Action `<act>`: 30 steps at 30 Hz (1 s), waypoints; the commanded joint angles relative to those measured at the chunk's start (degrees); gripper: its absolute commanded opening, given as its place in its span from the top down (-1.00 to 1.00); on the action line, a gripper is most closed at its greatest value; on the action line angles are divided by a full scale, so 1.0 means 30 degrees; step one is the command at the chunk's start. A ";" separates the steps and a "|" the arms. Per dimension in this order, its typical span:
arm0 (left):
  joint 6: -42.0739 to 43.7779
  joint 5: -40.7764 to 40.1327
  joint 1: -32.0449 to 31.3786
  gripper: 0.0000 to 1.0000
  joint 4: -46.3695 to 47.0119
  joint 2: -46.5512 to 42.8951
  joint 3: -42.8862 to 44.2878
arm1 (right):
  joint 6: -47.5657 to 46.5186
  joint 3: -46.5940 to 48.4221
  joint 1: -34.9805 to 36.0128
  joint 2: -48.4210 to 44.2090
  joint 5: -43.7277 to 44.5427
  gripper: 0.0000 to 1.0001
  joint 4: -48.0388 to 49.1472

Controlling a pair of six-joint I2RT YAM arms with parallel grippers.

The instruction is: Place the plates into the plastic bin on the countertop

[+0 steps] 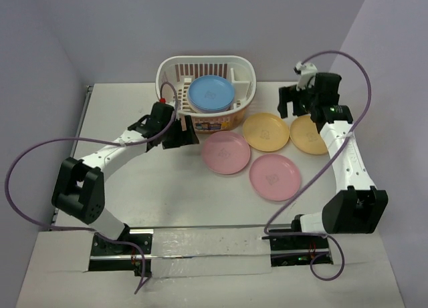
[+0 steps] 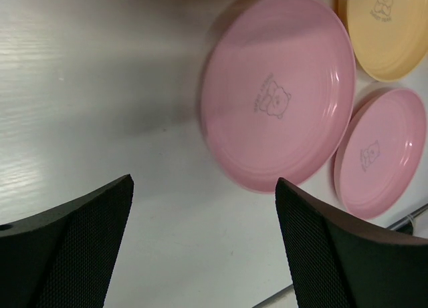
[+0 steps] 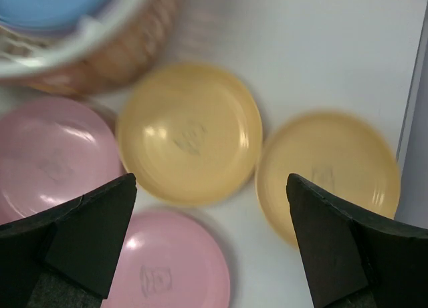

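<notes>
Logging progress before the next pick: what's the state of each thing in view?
plastic bin: upright, holding plates.
blue plate: in bin, topmost.
left pink plate: flat on countertop.
right pink plate: same.
left yellow plate: flat on countertop.
right yellow plate: same, partly hidden by right arm.
left gripper: open, empty.
right gripper: open, empty.

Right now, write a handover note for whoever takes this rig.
Left gripper: open, empty, beside the plastic bin, facing the upper pink plate.
Right gripper: open, empty, above the two yellow ones.
Done: a blue plate lies on top in the bin.
Left: upper pink plate, lower pink plate, left yellow plate and right yellow plate, all on the countertop.
</notes>
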 commanded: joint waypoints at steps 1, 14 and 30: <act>-0.1854 0.0087 -0.0971 -0.84 0.2305 0.0293 0.0075 | 0.1419 -0.1819 -0.1867 -0.0242 0.0661 -1.00 -0.0389; -0.2254 -0.2083 -0.2253 -0.65 0.2899 0.4056 0.0470 | 0.1742 -0.4276 -0.2548 0.0184 -0.0520 -1.00 -0.2182; -0.0928 -0.2577 -0.2511 0.15 0.2605 0.6964 0.1311 | -0.2191 -0.8210 -0.3856 0.0162 0.0622 -1.00 -0.3443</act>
